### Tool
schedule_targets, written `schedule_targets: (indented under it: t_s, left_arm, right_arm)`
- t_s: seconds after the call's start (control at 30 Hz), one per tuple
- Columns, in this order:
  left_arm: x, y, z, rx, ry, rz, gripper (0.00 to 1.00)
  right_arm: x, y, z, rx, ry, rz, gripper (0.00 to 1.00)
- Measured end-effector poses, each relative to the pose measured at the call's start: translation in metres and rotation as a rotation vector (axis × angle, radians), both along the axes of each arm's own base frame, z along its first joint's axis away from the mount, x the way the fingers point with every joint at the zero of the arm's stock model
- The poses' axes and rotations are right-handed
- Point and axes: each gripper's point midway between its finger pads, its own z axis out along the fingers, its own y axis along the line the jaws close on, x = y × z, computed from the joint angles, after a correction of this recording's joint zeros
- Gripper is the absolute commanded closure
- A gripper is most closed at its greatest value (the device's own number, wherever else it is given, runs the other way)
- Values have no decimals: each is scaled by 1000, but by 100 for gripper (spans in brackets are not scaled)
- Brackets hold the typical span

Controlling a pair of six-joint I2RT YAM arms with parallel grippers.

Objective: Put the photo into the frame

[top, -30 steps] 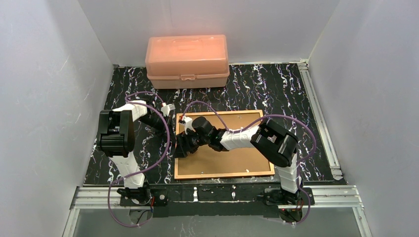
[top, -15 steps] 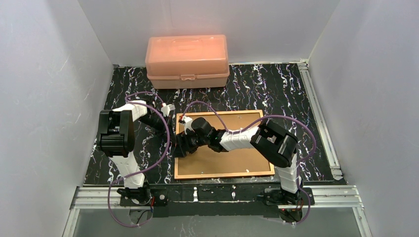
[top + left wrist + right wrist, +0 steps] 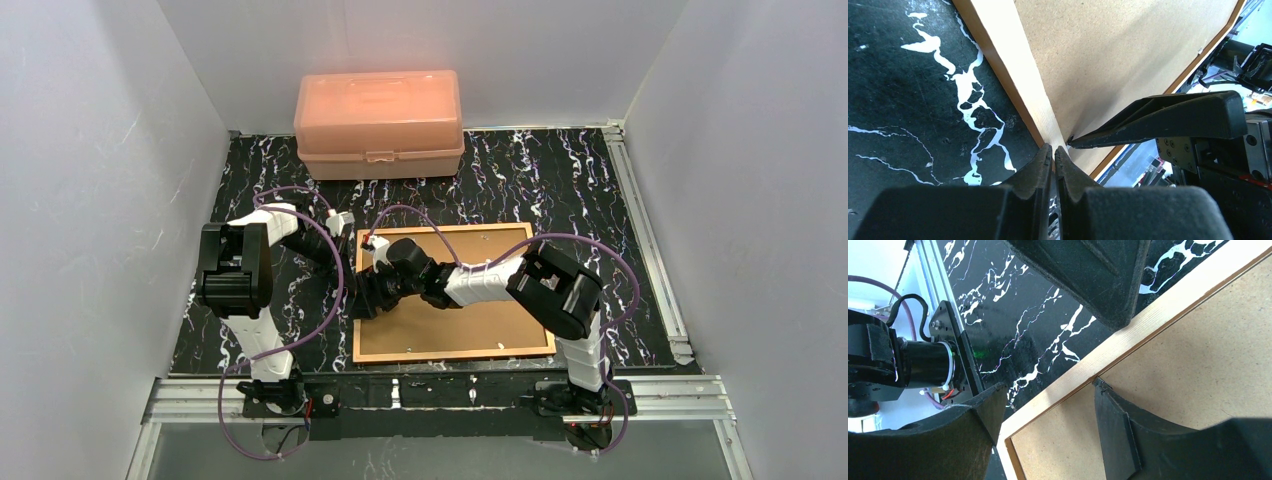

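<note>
The frame lies back-up on the black marbled mat, a brown backing board filling it. The photo is hidden. My left gripper is shut, its tips resting on the frame's light wooden left border with nothing between them. My right gripper is open and straddles that same border. One of its fingers has its tip at the seam where the backing board meets the border. The other finger hangs outside the frame, over the mat.
A pink translucent box stands at the back of the mat. Aluminium rails run along the right side and the near edge. White walls close in on three sides. Purple cables loop above both arms.
</note>
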Motion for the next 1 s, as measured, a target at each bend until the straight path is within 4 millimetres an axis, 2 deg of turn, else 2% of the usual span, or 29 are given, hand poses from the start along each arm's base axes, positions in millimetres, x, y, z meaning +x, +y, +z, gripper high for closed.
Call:
schedule_targets:
  t_s: [0.23, 0.33, 0.43, 0.57, 0.67, 0.73, 0.87, 1.0]
  left_arm:
    - [0, -1, 8, -30, 19, 16, 92]
    - [10, 5, 20, -59, 13, 54, 84]
    - [29, 19, 39, -81, -24, 107, 74]
    - [50, 43, 67, -83, -102, 162, 68]
    - [54, 56, 84, -79, -142, 193, 67]
    - [53, 64, 92, -76, -158, 210, 67]
    - [47, 73, 99, -70, -167, 227, 67]
    - [44, 76, 102, -69, -170, 230, 67]
  right_arm:
    - [0, 1, 1, -8, -3, -1, 26]
    - [2, 1, 1, -32, -13, -9, 25]
    - [8, -2, 5, -87, -35, -31, 24]
    - [31, 4, 26, -155, -107, -94, 24]
    - [52, 8, 44, -196, -172, -157, 26]
    - [64, 10, 47, -232, -206, -188, 28]
    - [84, 11, 29, -333, -255, -230, 34]
    - [91, 1, -7, -464, -267, -238, 38]
